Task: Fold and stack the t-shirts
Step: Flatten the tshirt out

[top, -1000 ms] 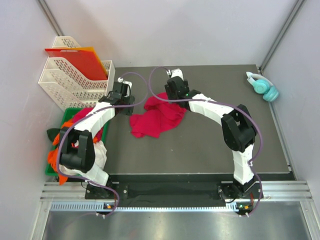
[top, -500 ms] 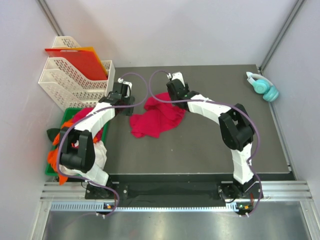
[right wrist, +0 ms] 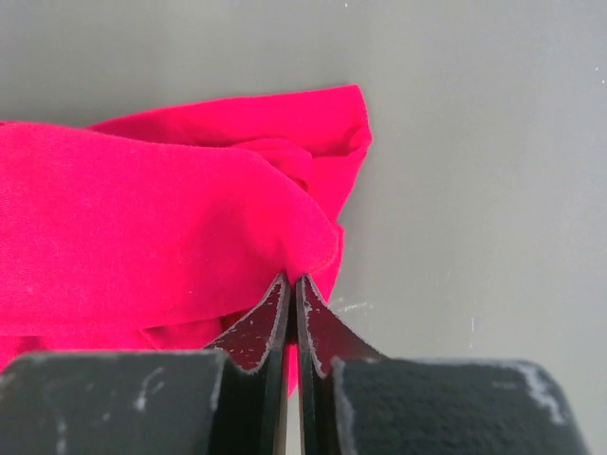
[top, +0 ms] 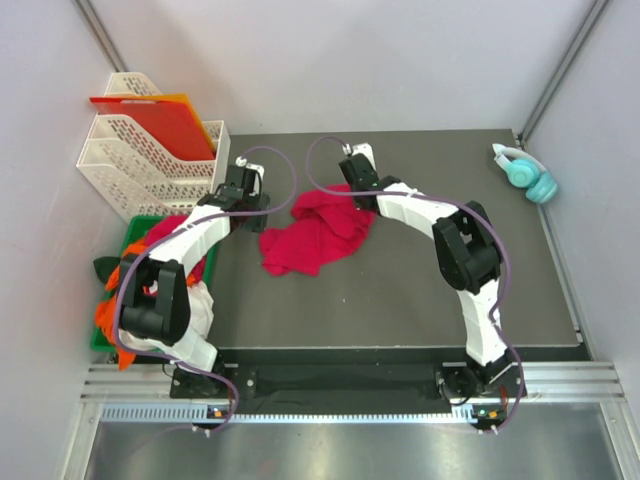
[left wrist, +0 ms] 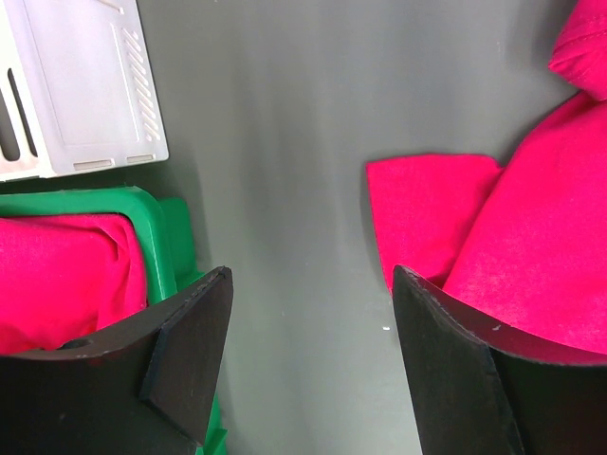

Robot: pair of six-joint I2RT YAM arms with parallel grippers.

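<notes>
Well, the right claw (right wrist: 292, 287) is pinched tight on a fold of the crimson t-shirt (top: 318, 235), which lies crumpled on the worktop (top: 420, 290). The left claw (left wrist: 311, 280) hangs spread wide between it and the green bin (left wrist: 169, 232).

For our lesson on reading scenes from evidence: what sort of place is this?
Probably a robotics lab test cell: two robot arms bolted to a metal rail at a dark table, bare plain walls around it, and staged props, a crimson t-shirt, white trays and teal headphones.
</notes>
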